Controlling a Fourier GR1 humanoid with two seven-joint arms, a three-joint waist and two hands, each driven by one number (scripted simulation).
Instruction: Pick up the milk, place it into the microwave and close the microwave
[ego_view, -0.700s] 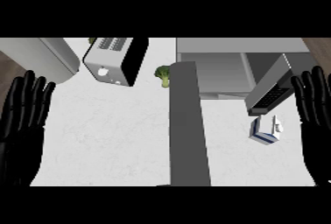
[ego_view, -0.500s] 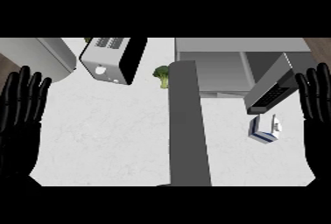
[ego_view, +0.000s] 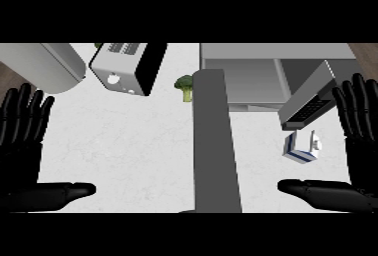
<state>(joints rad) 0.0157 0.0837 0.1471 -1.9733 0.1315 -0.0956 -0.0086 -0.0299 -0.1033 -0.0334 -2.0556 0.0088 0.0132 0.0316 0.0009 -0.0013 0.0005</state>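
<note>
White counter (ego_view: 125, 150): toaster (ego_view: 127, 67) and broccoli (ego_view: 184, 87) at rear, microwave (ego_view: 273, 75) right, milk (ego_view: 301, 148) before it.

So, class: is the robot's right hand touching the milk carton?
Apart. The head view shows bare white counter between the milk carton and the open right hand, whose fingers run along the view's right edge and whose thumb lies below the carton.

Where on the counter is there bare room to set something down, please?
The widest bare patch lies between the left robot hand and the dark upright panel, below the toaster. It is crowded right of the panel: milk carton, open microwave, right robot hand.
</note>
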